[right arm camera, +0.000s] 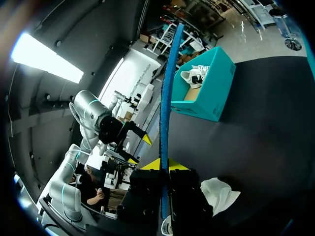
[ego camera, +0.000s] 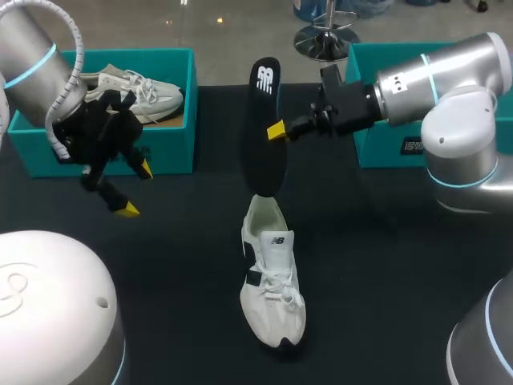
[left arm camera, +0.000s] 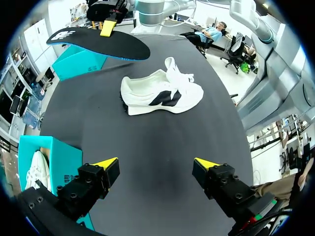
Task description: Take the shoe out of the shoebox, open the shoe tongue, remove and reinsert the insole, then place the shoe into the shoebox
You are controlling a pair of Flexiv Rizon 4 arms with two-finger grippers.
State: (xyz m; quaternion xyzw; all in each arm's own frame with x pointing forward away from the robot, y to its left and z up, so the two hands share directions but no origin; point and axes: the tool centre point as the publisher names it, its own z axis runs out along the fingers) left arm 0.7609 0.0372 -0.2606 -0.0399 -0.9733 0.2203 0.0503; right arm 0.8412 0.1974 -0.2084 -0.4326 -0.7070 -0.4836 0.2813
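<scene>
Well, my right pincer (right arm camera: 163, 165) is clamped on the insole (ego camera: 264, 132). Both yellow tips press its two faces from either side, about halfway along its length. In my right wrist view the insole runs edge-on straight out between the fingers, as a thin blue line. From above its dark upper face is turned toward the camera. It hangs in the air over the black table (ego camera: 401, 249). One end points off toward the far edge. The other end is low, just over the open mouth of the white shoe (ego camera: 273, 282). From my left wrist view the two look apart, though I cannot be sure they do not touch.

The shoe stands on its sole near the middle of the table, out of any box, its toe toward me and its laces loose.

My left pincer (left arm camera: 156, 165) is wide apart and holds nothing; only bare table lies between its fingers. It hovers just in front of the teal shoebox (ego camera: 112, 152) on my left. A second white shoe (ego camera: 144, 92) lies inside that box. Another teal box (ego camera: 377, 144) stands on my right, behind my right arm.
</scene>
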